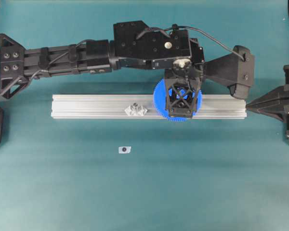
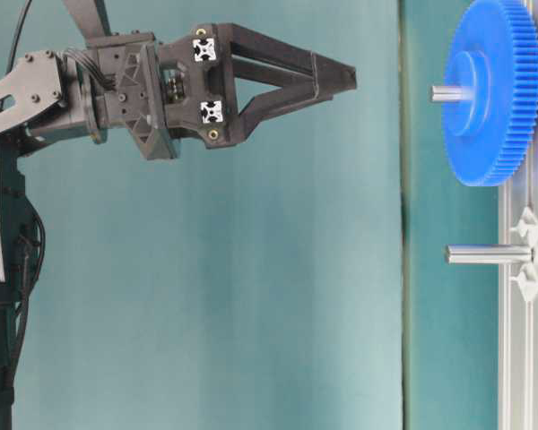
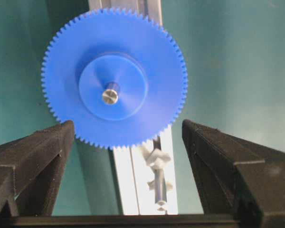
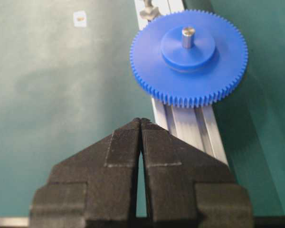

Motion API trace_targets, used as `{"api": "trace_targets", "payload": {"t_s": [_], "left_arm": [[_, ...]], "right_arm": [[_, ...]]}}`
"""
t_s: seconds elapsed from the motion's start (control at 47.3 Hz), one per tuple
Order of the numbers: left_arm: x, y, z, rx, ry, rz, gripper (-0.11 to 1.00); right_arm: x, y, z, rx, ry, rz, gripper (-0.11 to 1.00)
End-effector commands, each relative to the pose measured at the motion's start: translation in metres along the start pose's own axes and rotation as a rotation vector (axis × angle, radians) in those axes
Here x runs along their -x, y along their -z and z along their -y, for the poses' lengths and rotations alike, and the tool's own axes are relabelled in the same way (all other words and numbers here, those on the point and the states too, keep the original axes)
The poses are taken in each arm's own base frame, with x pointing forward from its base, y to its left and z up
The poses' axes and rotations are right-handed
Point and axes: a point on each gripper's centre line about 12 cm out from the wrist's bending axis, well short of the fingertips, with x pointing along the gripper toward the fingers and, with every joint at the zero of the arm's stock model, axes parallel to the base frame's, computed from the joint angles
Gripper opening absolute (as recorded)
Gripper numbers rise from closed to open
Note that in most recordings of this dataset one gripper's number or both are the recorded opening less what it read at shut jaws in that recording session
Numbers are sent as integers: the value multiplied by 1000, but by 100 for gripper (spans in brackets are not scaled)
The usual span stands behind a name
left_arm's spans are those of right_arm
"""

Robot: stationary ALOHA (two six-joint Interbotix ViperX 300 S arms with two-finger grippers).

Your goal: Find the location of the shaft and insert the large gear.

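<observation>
Already the large gear (image 3: 114, 78) sits on a shaft (image 3: 110, 96): the left wrist view shows the silvery pin tip poking out through the raised hub, and the right wrist view shows the same, with the blue disc lying low over the aluminium rail (image 4: 190, 126). So the insertion itself looks done, as far as these views can tell (whether the gear is pressed fully down against the rail is hard to judge).

Further along the rail a second pin (image 2: 489, 254) stands bare between its clear mounts, so one peg carries the gear and the other carries nothing.

Above the gear, the left gripper (image 3: 128, 142) has its jaws spread wide, both fingers well clear of the disc and neither touching it; it holds nothing. Off the end of the rail, well apart from the gear, the right gripper (image 4: 140, 121) has its jaws pressed together on nothing.

What seems left, by my reading, is only for the left arm to move away. A small pale tag (image 1: 124, 149) lies alone on the green worktop (image 1: 207, 183), apart from the rail.
</observation>
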Motion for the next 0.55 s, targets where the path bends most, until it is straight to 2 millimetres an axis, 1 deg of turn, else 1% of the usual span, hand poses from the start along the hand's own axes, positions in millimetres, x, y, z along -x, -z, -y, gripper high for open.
{"api": "trace_targets", "payload": {"t_s": [0.0, 0.296, 0.528], "left_arm": [[25, -5, 1, -2, -12, 57, 88], [20, -5, 0, -1, -10, 48, 88], [21, -4, 1, -2, -10, 48, 88]], "right_arm": [[0, -4, 0, -11, 0, 9, 1], [0, -4, 0, -13, 0, 9, 1], [0, -4, 0, -11, 0, 9, 1]]}}
